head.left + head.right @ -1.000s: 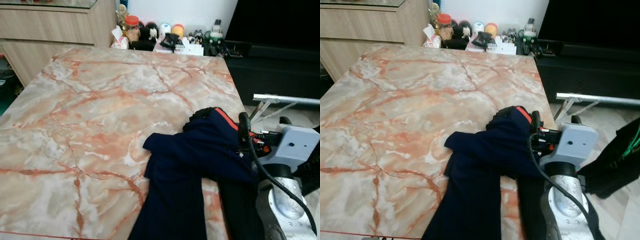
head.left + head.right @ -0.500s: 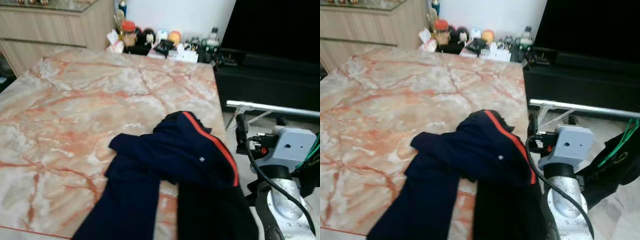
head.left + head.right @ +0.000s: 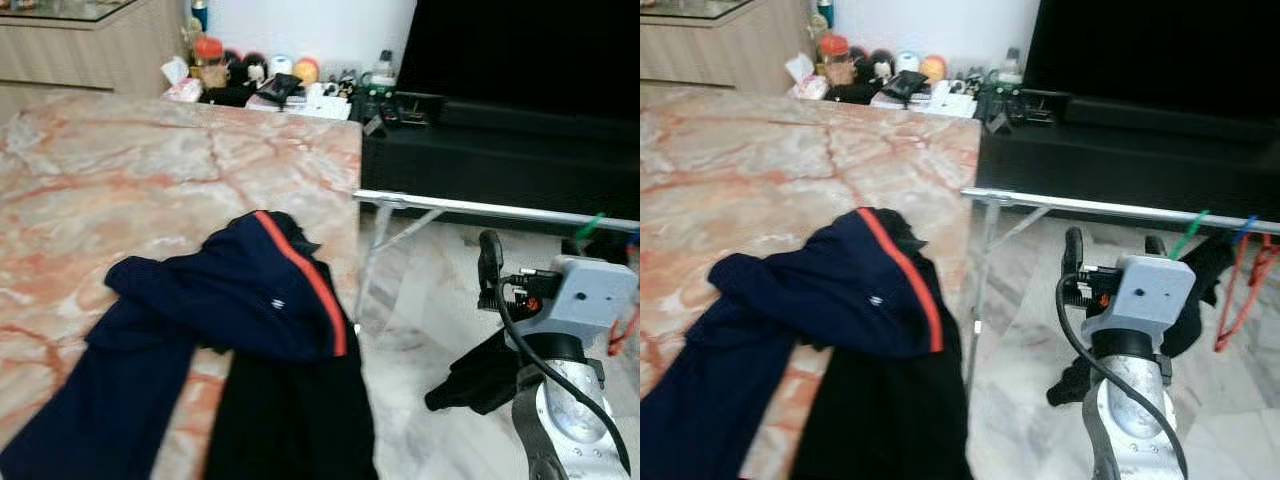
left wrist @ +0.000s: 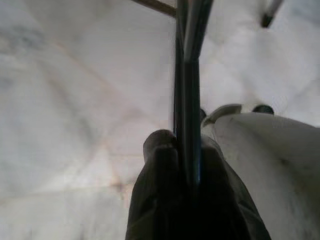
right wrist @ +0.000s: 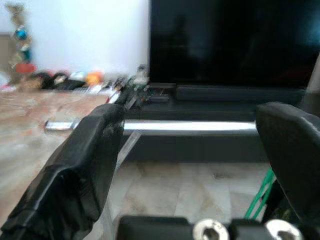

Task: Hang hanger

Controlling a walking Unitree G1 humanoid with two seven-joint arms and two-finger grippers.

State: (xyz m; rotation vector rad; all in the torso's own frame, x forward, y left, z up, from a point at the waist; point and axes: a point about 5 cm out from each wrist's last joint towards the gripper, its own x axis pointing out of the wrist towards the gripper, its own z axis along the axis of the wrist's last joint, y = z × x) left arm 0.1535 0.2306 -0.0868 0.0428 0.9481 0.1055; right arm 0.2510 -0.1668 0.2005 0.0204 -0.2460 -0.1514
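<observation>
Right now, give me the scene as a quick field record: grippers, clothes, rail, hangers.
right gripper: open, raised in front of the rail, holding nothing
left gripper: shut on a thin dark hanger, pointing at the pale floor
jacket: navy jacket with an orange stripe, crumpled on the marble table, draping over its near edge
rail: silver rail right of the table, in front of the black cabinet
hangers: green and red hangers on the rail's right end
</observation>
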